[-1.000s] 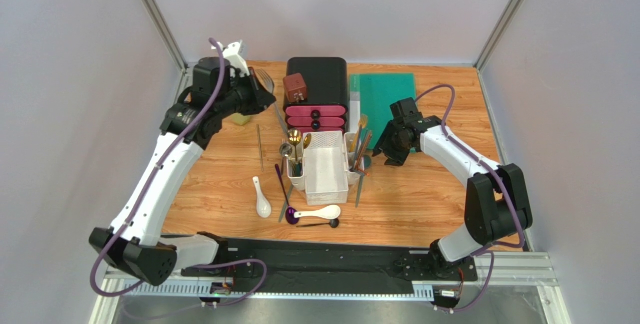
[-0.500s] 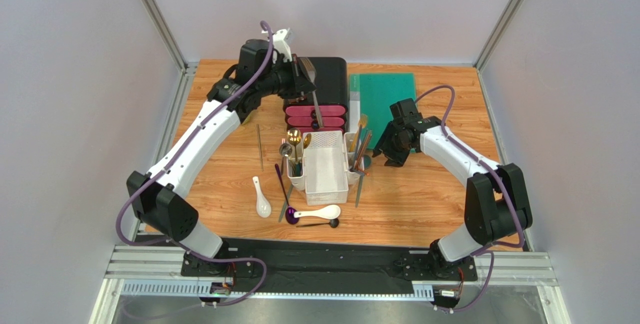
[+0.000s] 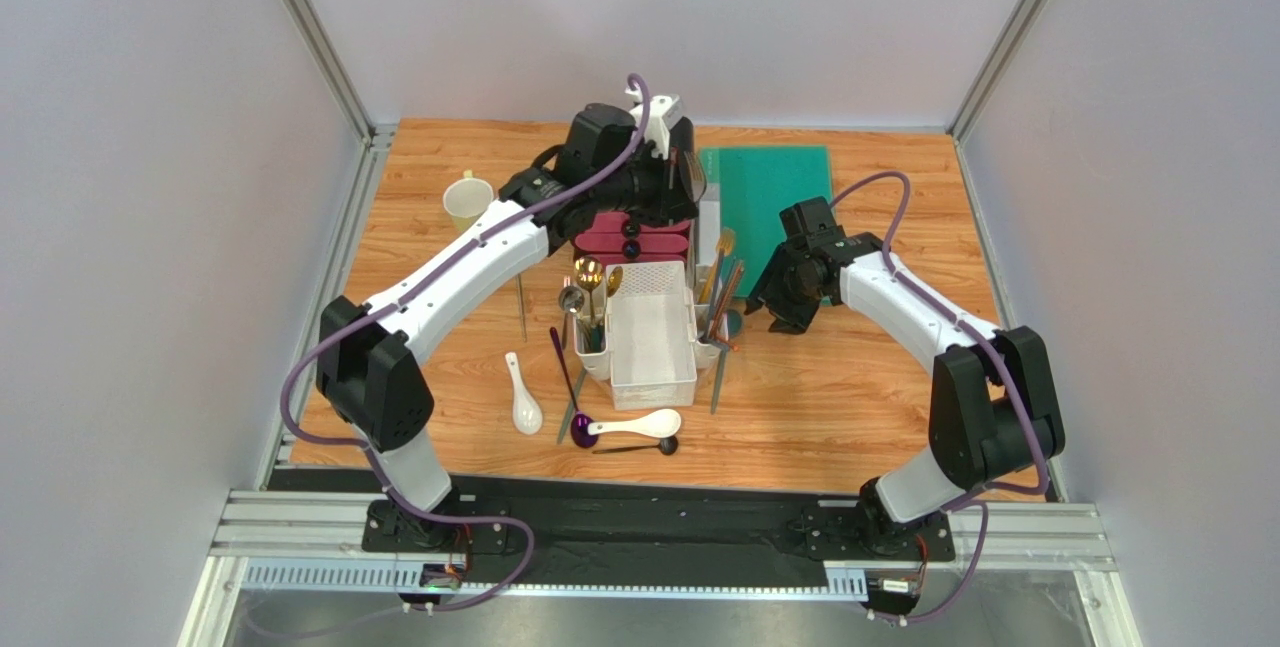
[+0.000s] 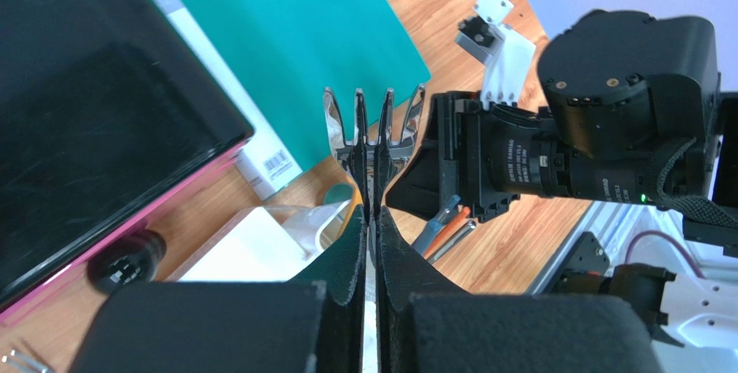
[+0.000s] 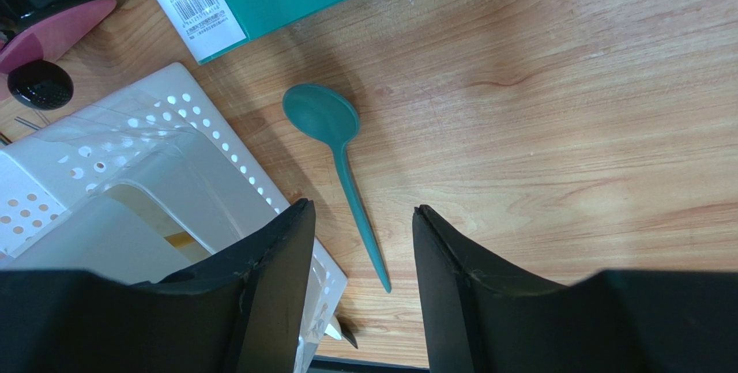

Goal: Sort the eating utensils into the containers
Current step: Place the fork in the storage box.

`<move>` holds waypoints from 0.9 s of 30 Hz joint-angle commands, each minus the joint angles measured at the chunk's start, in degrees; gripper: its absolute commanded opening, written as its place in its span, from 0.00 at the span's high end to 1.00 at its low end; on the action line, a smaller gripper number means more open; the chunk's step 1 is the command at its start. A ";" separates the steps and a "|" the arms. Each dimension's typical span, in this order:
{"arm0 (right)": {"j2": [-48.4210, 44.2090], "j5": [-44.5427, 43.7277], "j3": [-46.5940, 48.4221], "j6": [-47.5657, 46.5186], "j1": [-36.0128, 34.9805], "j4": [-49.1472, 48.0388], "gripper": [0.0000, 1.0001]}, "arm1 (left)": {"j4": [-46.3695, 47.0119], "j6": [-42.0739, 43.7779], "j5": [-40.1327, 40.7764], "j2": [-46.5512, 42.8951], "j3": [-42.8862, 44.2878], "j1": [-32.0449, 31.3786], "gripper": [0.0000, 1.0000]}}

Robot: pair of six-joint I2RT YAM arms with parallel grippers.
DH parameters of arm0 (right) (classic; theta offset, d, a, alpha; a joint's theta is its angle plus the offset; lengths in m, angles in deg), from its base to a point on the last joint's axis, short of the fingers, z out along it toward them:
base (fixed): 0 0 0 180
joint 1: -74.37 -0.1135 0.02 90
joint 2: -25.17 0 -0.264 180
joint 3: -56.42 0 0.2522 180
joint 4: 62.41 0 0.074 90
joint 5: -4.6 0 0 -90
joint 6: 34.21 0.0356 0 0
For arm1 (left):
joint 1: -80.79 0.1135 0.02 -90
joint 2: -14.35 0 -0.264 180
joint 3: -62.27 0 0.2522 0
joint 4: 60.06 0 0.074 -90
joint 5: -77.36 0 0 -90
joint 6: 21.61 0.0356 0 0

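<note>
My left gripper [image 3: 670,185] hangs over the black-and-pink drawer box, just behind the white plastic caddy [image 3: 649,335]. In the left wrist view this gripper [image 4: 372,215] is shut on a silver fork [image 4: 372,122], tines pointing away. My right gripper [image 3: 781,296] is open beside the caddy's right side bin. In the right wrist view it [image 5: 359,215] stands over a teal spoon [image 5: 334,127] lying on the wood next to the caddy [image 5: 130,174]. Two white ceramic spoons [image 3: 523,398] [image 3: 639,424], a purple spoon [image 3: 570,382] and a black spoon [image 3: 642,446] lie in front of the caddy.
The drawer box [image 3: 631,239] stands behind the caddy, a teal board [image 3: 769,185] to its right and a pale yellow mug [image 3: 467,200] at the back left. A thin chopstick [image 3: 520,292] lies left of the caddy. Gold spoons [image 3: 591,278] stand in the left side bin.
My left arm has swung right from the mug at the back left to over the drawer box, carrying the fork. The mug is uncovered. The right arm has not moved.
</note>
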State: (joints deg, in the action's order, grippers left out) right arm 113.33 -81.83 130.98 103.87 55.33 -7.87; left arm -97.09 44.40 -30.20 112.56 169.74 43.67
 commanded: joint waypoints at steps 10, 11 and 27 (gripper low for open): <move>-0.80 0.38 -0.15 0.18 -0.02 -0.70 0.50 | 8.85 6.05 0.34 3.74 -0.54 -2.34 1.00; -0.80 0.38 -0.06 0.18 0.06 -0.70 0.50 | 9.46 6.23 0.42 4.44 -0.90 -2.69 1.00; -0.27 0.47 0.38 -0.61 0.06 0.09 0.50 | 10.44 9.22 4.29 6.11 -8.19 -5.94 0.98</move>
State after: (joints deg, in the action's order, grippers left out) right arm 113.33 -81.80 130.98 103.78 55.33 -7.72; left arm -89.14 51.66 -26.88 119.68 162.75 38.60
